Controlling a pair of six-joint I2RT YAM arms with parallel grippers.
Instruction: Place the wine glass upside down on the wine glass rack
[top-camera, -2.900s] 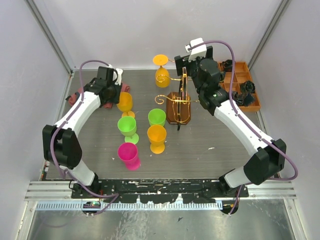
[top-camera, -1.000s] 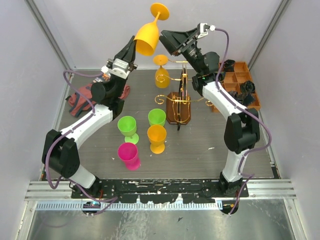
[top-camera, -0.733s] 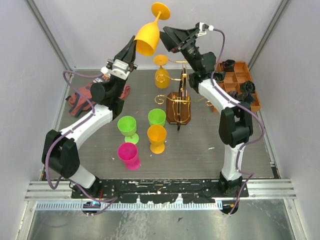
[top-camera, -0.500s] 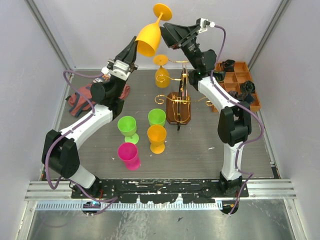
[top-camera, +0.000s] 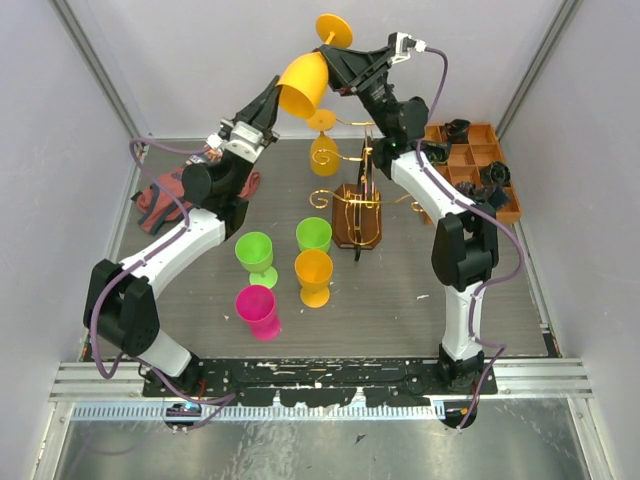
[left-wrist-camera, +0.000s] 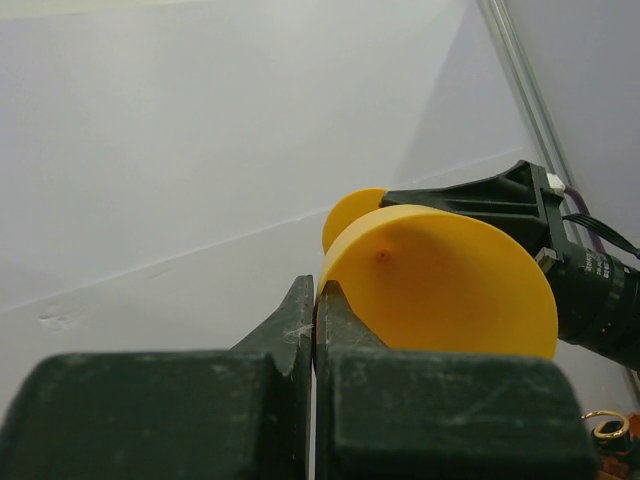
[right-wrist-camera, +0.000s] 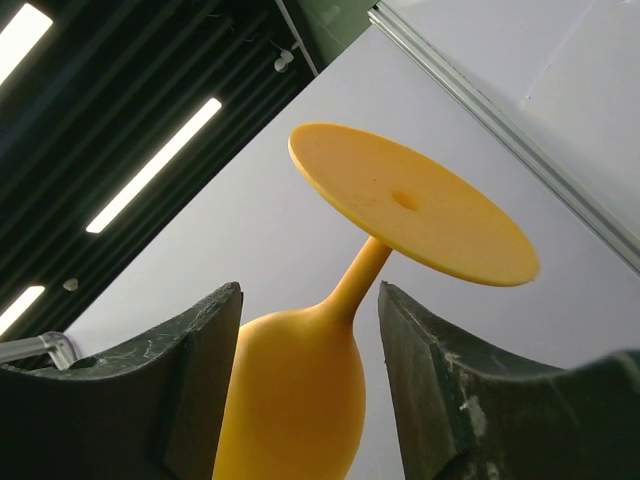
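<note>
The left gripper was clamped on the bowl rim of the orange wine glass, which was held high above the worktop's far edge with its foot tipped upward. The right gripper had its jaws apart on either side of the stem, clear of it. Below, the wine glass rack stood near the far edge, with another orange glass hanging on it.

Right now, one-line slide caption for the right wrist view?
Right end effector, open, fingers either side of the stem of the orange wine glass, which is tilted with its foot uppermost.
</note>
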